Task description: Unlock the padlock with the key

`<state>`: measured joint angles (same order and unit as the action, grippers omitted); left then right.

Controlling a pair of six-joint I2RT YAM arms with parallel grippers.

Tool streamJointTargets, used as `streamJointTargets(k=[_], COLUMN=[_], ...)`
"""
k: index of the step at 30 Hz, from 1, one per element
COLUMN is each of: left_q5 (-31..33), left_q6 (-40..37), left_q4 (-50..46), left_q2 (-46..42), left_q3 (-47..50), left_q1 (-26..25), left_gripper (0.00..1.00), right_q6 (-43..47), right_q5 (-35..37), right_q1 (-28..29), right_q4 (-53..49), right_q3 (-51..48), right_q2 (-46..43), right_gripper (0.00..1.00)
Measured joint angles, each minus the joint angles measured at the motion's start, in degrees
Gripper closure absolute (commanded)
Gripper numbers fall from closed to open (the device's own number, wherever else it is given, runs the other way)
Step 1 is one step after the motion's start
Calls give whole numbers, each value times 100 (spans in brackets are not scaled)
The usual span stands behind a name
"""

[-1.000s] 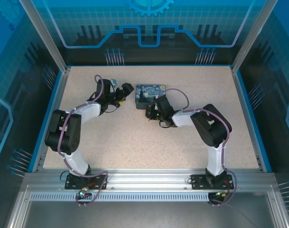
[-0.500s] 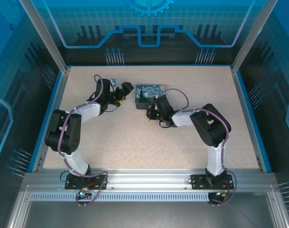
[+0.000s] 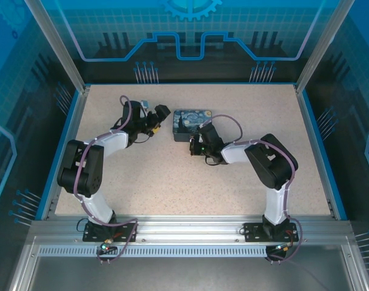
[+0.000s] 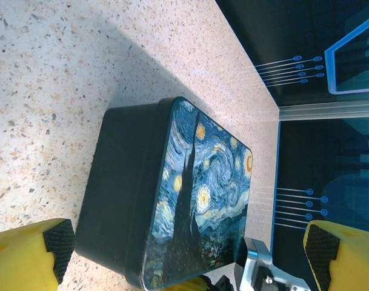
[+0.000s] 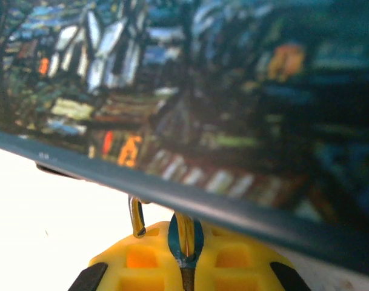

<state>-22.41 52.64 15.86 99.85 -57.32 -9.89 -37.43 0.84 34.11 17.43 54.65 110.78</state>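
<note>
Padlock is pinched in my right gripper at the tin's six-o'clock edge, likely steadied for unlocking; my left gripper gapes wide.

Padlock mostly hidden, painted tin blurred

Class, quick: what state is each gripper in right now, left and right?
Left gripper: open, holding nothing.
Right gripper: shut on the padlock.
</note>
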Motion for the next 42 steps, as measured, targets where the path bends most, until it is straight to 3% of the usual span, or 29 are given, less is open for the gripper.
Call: streamJointTargets(k=[9, 17, 28, 42], left_q5=[184, 1054, 2225, 2743], left_q6=[-306, -1241, -2284, -2782], left_q4=[-407, -1545, -2430, -2785], left_q2=[-669, -968, -402, 57], left_q3=[192, -140, -800, -898], left_q1=[-94, -782, -1285, -1683], left_gripper=[1, 1, 1, 1], right_q6=[162, 260, 72, -120], right_q5=[-103, -129, -382, -697], right_q1=[-175, -350, -457, -693], right_q4=[-785, -1296, -1178, -632], right_q3=[-334, -492, -673, -1165], right_q2=[-625, -942, -997, -1191], right_gripper=[100, 100, 100, 97])
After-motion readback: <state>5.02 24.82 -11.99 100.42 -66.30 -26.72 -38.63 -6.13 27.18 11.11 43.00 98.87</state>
